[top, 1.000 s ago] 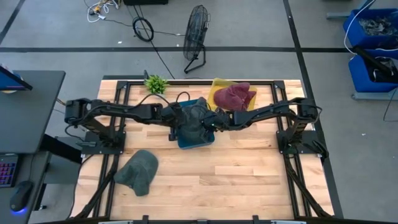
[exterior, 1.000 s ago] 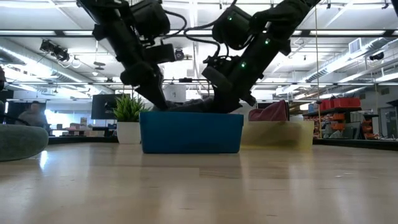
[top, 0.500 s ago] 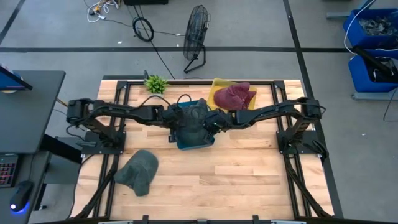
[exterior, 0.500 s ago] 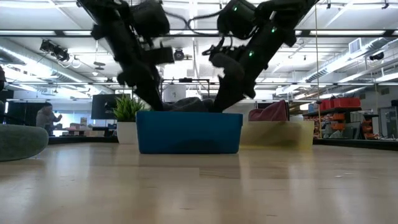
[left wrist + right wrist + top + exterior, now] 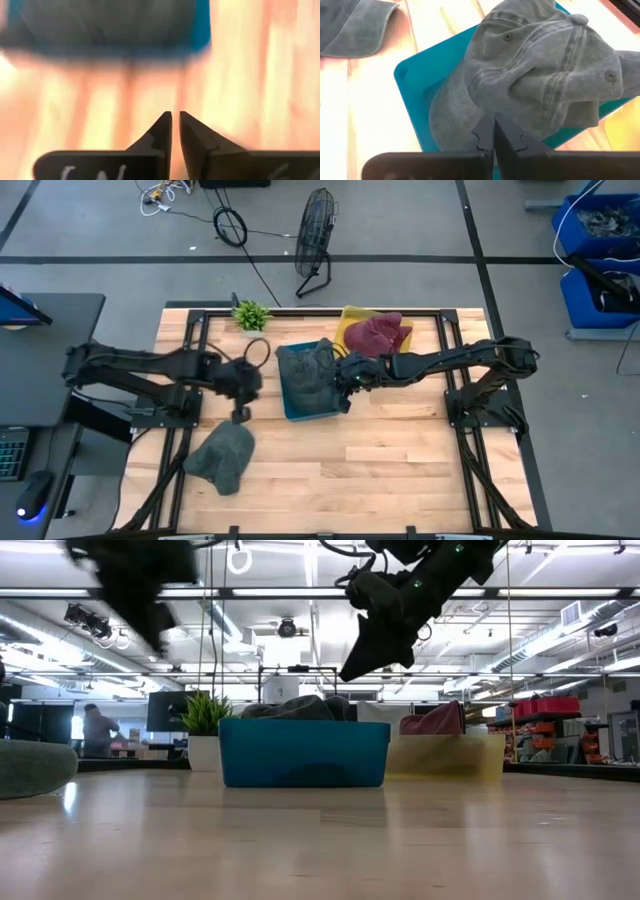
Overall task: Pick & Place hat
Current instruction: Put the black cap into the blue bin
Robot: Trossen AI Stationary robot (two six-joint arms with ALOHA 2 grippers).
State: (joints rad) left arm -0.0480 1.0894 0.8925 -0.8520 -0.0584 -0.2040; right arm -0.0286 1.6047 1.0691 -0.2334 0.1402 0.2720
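A grey hat [image 5: 312, 370] lies crumpled in the blue bin [image 5: 288, 405], its crown showing over the rim in the low view [image 5: 300, 708]. My right gripper [image 5: 346, 380] hangs shut above the bin's right side, clear of the hat [image 5: 540, 65], as the low view [image 5: 348, 672] shows. My left gripper [image 5: 242, 395] is shut and empty, raised over the table left of the bin [image 5: 100, 30]. A second grey hat [image 5: 222, 455] lies flat on the table near the front left.
A yellow bin [image 5: 350, 320] holding a maroon hat [image 5: 378, 335] stands behind and right of the blue bin. A small potted plant [image 5: 250, 313] stands at the far edge. Bare wood lies along the near and right parts of the table.
Both grippers have come out of the blue bin and left the grey hat lying in it. My left gripper has swung up and toward the table's left edge. My right gripper has risen above the bin's right side.
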